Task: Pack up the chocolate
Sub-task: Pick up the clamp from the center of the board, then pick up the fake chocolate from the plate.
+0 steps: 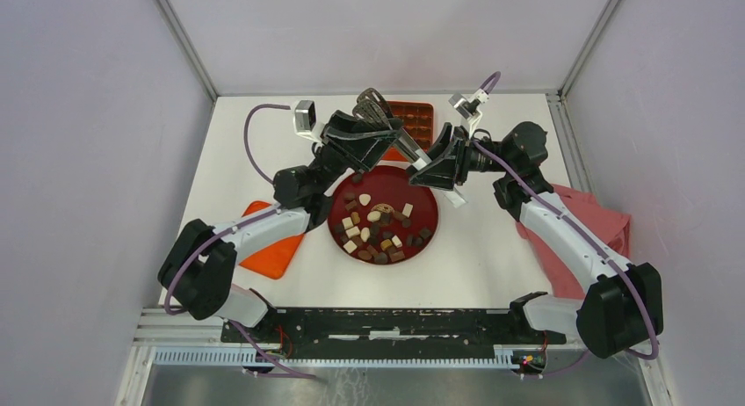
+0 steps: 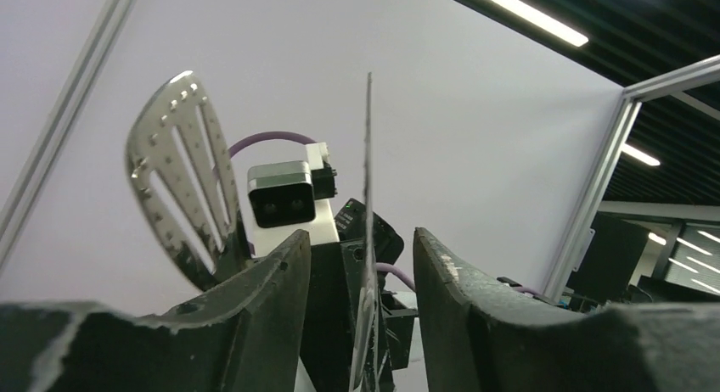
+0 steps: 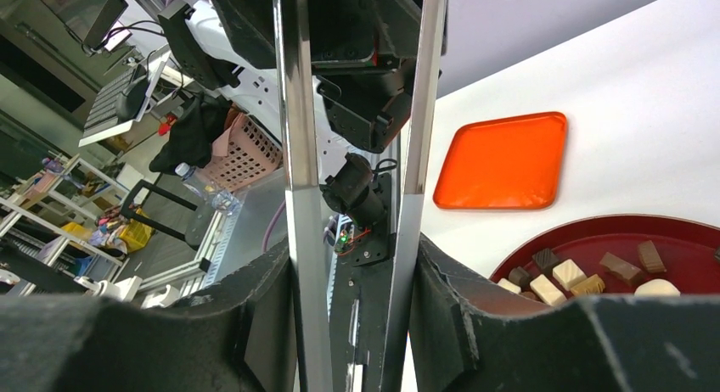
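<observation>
Right hand [image 3: 352, 269] clamps both arms of the one tongs [image 3: 293, 154].

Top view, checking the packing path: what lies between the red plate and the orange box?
Tongs, with the left claw and right claw at them, hang over that stretch in the top view, hiding most of it.

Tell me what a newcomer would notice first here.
Above the far rim of the red plate, the right gripper pinches the two strips of metal tongs, while the left gripper stands open around one. On the plate below lies a heap of brown and cream chocolate; an orange box sits just behind.
</observation>
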`<state>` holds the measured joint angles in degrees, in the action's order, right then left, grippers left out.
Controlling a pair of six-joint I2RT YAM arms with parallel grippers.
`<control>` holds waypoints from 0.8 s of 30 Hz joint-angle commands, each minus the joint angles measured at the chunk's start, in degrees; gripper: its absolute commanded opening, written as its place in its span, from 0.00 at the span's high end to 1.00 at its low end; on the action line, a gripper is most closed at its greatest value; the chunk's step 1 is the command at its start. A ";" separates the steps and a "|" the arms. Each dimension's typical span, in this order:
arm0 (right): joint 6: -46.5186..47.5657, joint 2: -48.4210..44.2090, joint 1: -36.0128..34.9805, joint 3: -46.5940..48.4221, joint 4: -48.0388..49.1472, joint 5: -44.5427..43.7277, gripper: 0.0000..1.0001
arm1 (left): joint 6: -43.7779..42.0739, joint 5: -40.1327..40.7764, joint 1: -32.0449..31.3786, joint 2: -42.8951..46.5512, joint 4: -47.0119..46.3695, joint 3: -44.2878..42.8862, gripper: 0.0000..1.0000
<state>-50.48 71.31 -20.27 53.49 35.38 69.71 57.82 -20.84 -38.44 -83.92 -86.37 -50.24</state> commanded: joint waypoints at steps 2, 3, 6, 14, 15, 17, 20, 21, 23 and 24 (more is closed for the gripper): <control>-0.57 -0.89 -0.03 1.97 2.10 0.61 0.52 | 2.19 3.52 -0.28 1.85 -13.21 2.54 0.40; -1.27 -0.82 0.31 1.90 2.90 0.75 0.53 | 2.02 4.02 -0.17 2.10 -13.15 3.18 0.35; -3.47 -1.23 1.21 1.44 5.50 0.87 0.53 | 1.82 5.97 0.72 3.79 -12.93 6.35 0.22; 2.02 -2.62 5.17 0.30 0.13 0.74 0.55 | 0.80 4.78 5.39 12.41 -4.58 13.22 0.19; 4.69 -2.79 5.80 0.73 -3.30 0.63 0.55 | 0.04 3.36 6.29 14.20 -1.22 13.76 0.19; 14.69 -3.19 6.75 2.84 -14.56 -0.43 0.57 | -3.42 -0.32 8.51 19.04 8.03 14.72 0.19; 37.23 -2.95 7.45 8.52 -39.49 -6.17 0.56 | -18.15 -3.01 9.92 28.07 41.80 11.45 0.14; 43.60 -2.85 7.40 9.70 -44.76 -9.21 0.56 | -23.89 -2.81 9.89 29.93 52.41 8.85 0.12; 52.71 -2.41 7.50 11.35 -52.57 -14.66 0.56 | -33.01 -1.45 9.96 31.77 71.30 4.00 0.12; 55.79 -2.17 7.49 12.00 -55.76 -16.74 0.56 | -36.34 -0.12 9.93 32.21 77.82 2.25 0.12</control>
<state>-19.62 69.69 -12.86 60.27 1.74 63.48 43.59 -20.49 -28.67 -54.52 -50.19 -39.86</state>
